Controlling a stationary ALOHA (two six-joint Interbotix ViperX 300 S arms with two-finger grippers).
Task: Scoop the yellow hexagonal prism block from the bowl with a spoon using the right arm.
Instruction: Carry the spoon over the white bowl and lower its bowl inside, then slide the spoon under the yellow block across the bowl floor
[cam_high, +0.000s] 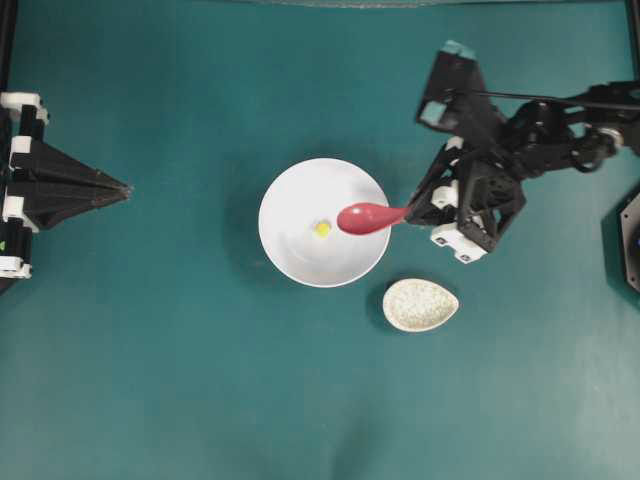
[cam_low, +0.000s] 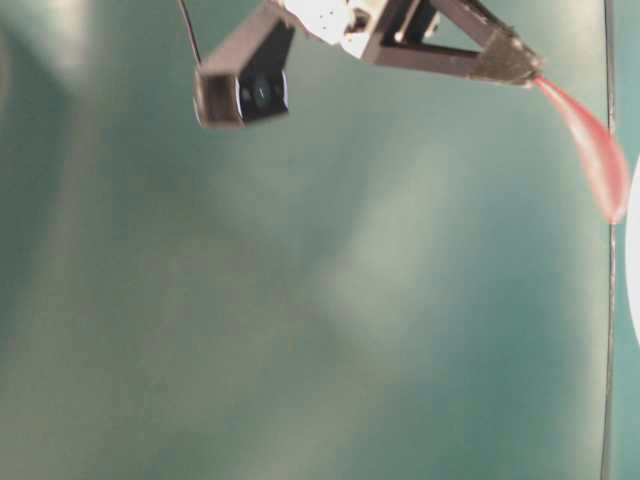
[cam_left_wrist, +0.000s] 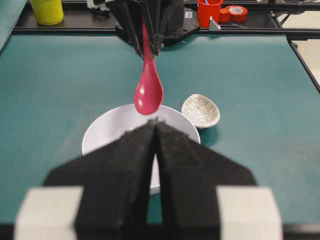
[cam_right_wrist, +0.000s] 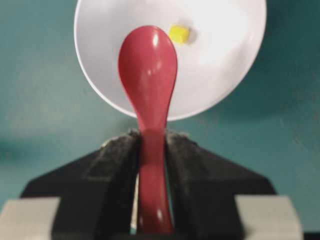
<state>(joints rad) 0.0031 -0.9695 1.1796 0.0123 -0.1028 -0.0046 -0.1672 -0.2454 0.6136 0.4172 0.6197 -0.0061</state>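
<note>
The white bowl (cam_high: 300, 250) sits mid-table with the tiny yellow hexagonal block (cam_high: 322, 229) lying inside it. My right gripper (cam_high: 408, 212) is shut on the handle of the pink-red spoon (cam_high: 364, 217), whose scoop hangs over the bowl's right part, just right of the block. In the right wrist view the spoon (cam_right_wrist: 148, 75) runs from my gripper (cam_right_wrist: 151, 137) over the bowl (cam_right_wrist: 225, 60), with the block (cam_right_wrist: 178, 34) just right of its tip. My left gripper (cam_high: 126, 188) is shut and empty at the far left; its wrist view shows the spoon (cam_left_wrist: 148, 92) above the bowl (cam_left_wrist: 107, 132).
A small speckled beige oval dish (cam_high: 420, 305) lies just right of and below the bowl; it also shows in the left wrist view (cam_left_wrist: 200, 111). A yellow cup (cam_left_wrist: 47, 11), a red cup (cam_left_wrist: 209, 11) and tape sit beyond the table's far edge.
</note>
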